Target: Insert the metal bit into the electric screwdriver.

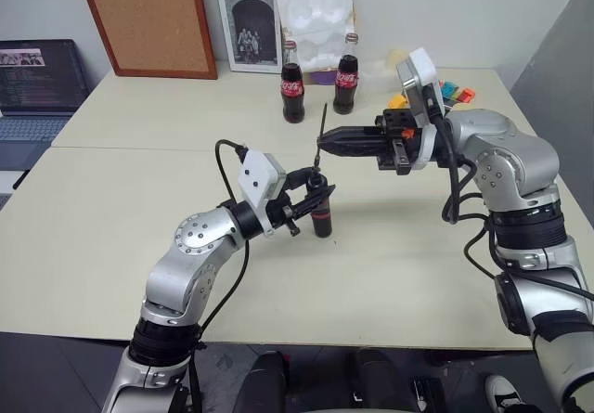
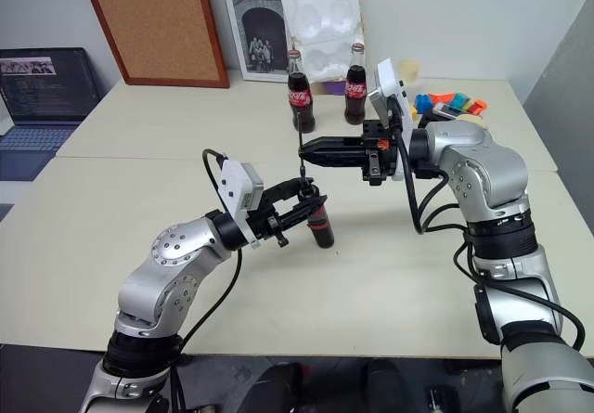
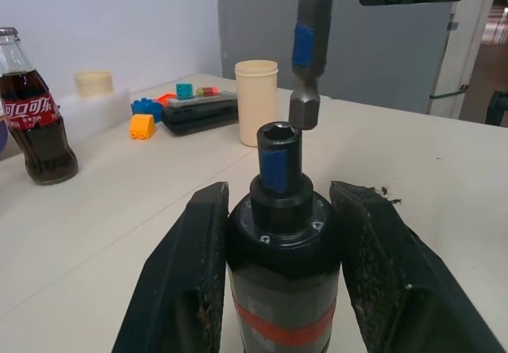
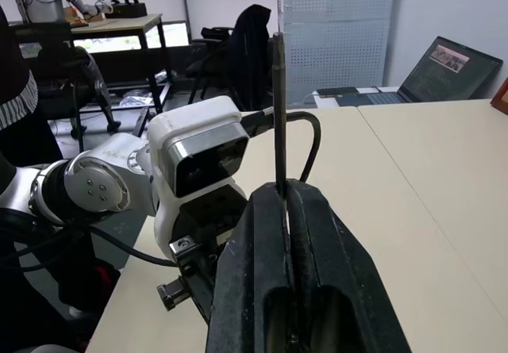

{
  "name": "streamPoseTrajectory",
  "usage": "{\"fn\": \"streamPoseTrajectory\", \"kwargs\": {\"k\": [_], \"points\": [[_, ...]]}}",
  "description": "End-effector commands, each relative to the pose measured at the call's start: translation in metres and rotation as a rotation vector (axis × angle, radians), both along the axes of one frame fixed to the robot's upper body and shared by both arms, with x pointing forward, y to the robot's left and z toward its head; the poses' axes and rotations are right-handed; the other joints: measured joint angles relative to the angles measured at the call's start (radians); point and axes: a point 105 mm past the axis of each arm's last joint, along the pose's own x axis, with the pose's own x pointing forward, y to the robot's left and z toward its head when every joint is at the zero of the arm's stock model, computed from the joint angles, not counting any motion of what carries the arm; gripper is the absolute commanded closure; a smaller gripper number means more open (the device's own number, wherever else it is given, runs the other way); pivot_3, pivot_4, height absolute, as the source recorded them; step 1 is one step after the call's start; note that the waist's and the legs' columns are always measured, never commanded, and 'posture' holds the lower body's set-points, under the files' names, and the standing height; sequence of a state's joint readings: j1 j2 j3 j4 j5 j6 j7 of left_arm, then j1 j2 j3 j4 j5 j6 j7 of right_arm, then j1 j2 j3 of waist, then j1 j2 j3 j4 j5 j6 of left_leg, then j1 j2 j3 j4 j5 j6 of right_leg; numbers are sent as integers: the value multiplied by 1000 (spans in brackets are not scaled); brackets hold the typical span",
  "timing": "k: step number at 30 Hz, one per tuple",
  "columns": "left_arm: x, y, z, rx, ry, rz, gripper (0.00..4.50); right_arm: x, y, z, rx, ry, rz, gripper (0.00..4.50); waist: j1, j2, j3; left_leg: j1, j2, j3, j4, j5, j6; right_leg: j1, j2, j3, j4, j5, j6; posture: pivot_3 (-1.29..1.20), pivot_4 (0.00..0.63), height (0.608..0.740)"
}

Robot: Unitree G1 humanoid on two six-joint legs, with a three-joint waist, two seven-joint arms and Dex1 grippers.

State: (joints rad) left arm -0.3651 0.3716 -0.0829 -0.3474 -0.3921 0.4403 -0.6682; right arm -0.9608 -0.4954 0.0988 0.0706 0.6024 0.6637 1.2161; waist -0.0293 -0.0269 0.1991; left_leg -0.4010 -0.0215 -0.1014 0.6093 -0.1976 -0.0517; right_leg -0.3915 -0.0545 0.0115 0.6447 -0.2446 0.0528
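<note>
Your metal bit (image 3: 308,47) hangs upright with its hex end just above the open socket of the electric screwdriver (image 3: 282,234), sitting slightly off to one side of the socket rather than dead over it. From the left wrist view the 2 look apart, though the gap is too fine to be sure of. The bit carries a blue band on its shank, and its thin upper rod rises past the right gripper (image 1: 320,140) in the head views.

Your right gripper has its 2 fingers pressed together on the bit, pinching it at mid-length, and the arm reaches in level from the right side of the table (image 1: 111,237).

Your left gripper (image 2: 314,200) is clamped on the screwdriver's black body, 1 finger on each side just above the red band, holding it upright with the socket facing up. In the head views the screwdriver's lower end shows against the tabletop; you cannot tell from here whether it touches.

Behind them, 2 cola bottles (image 1: 293,93) stand near the far edge of the table, in front of a poster (image 1: 247,19) and a cork board (image 1: 148,19). A cream cup (image 3: 256,99) and coloured blocks (image 3: 141,125) lie further off, and a laptop (image 1: 37,83) sits at the far left.
</note>
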Motion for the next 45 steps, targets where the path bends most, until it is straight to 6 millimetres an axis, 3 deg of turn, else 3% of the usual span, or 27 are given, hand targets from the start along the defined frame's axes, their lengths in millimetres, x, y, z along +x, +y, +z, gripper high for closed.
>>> {"fn": "streamPoseTrajectory", "kwargs": {"k": [1,45], "points": [[-9,-7,6,-2,-31,-52,2811,-3,0,15,14,-62,14,4421,0,0,0,0,0,0,0,0,0,0,0,0,0,0,0,0,150,740],[-11,-8,6,-3,-24,-55,2811,-1,2,10,-18,-76,23,4421,0,0,0,0,0,0,0,0,0,0,0,0,0,0,0,0,150,740]]}}
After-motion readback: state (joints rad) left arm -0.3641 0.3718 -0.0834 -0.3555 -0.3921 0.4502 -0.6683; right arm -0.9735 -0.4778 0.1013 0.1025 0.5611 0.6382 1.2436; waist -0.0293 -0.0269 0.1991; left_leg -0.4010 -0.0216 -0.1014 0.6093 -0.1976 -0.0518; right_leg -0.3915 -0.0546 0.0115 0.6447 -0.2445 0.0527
